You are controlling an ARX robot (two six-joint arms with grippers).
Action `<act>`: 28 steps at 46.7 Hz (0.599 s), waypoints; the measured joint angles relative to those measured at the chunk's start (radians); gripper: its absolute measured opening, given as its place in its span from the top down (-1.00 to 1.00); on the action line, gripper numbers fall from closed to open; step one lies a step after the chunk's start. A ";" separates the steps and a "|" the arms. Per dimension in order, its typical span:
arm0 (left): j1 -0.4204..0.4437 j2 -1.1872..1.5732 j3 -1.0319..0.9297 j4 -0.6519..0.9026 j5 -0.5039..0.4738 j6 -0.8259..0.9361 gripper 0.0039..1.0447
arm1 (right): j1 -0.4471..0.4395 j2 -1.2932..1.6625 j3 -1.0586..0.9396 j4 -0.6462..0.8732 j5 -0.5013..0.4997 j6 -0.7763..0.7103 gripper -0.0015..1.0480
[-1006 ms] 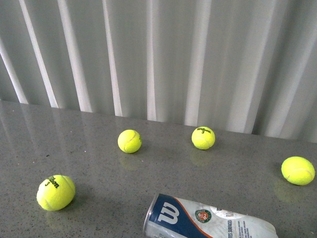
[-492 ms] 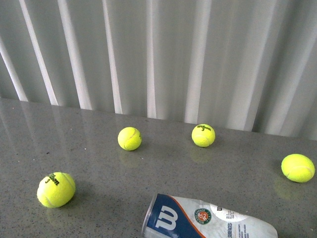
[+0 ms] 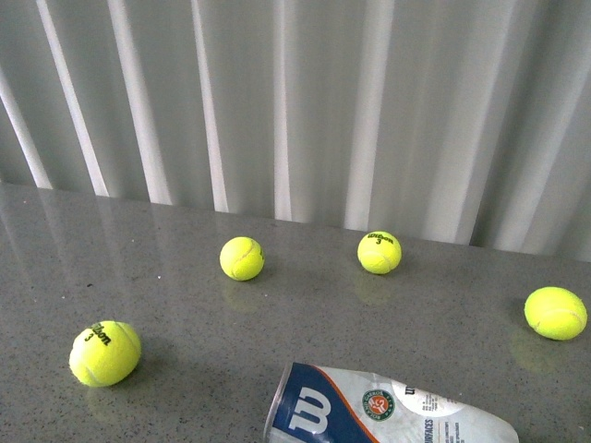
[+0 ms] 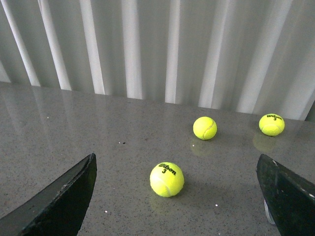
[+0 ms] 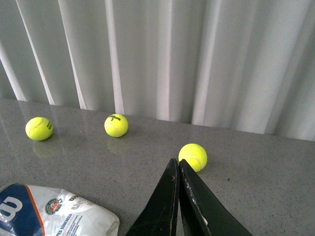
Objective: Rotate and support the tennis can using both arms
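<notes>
Currently: tennis can [image 3: 388,415] lying on side at near edge of table [image 3: 443,314], untouched. Left gripper [image 4: 175,162] spread wide, empty; right gripper [image 5: 177,164] pressed together, empty. Advice: open right claw, bracket can at both ends, pivot slowly; thin plastic likely slippery.

The tennis can [image 3: 388,413] is cut off by the front view's lower edge, its small print unreadable.

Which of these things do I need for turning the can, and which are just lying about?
For the job:
tennis can, lying on its side
left gripper, open
right gripper, shut, empty

Lying about:
four tennis balls, loose on the table
</notes>
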 joint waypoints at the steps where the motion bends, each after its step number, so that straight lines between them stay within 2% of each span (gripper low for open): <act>1: 0.000 0.000 0.000 0.000 0.000 0.000 -0.88 | 0.000 0.000 0.000 0.000 0.000 0.000 0.93; 4: 0.000 0.000 0.000 0.000 0.000 0.000 -0.88 | 0.000 0.000 0.000 0.000 0.000 0.000 0.91; 12: 0.000 0.000 0.000 0.000 0.000 0.000 -0.88 | 0.000 0.000 0.000 0.000 0.000 0.000 0.42; 21: 0.000 0.000 0.000 0.000 0.000 0.000 -0.88 | 0.000 0.000 0.000 0.000 0.000 0.000 -0.39; 22: 0.007 0.010 0.004 -0.009 0.014 -0.007 -0.88 | 0.000 0.000 0.000 0.000 0.000 0.000 -0.46; 24: 0.042 0.084 0.053 -0.125 0.118 -0.038 -0.88 | 0.000 0.000 0.000 0.000 0.000 0.000 -0.66; 25: 0.049 0.124 0.072 -0.137 0.136 -0.044 -0.88 | 0.000 0.000 0.000 0.000 0.000 0.000 -0.73; 26: 0.050 0.197 0.106 -0.123 0.148 -0.047 -0.88 | 0.000 0.000 0.000 0.000 -0.003 0.000 -0.83; 28: 0.045 0.276 0.146 -0.077 0.157 -0.053 -0.88 | 0.000 -0.001 0.000 0.000 -0.002 0.002 -0.91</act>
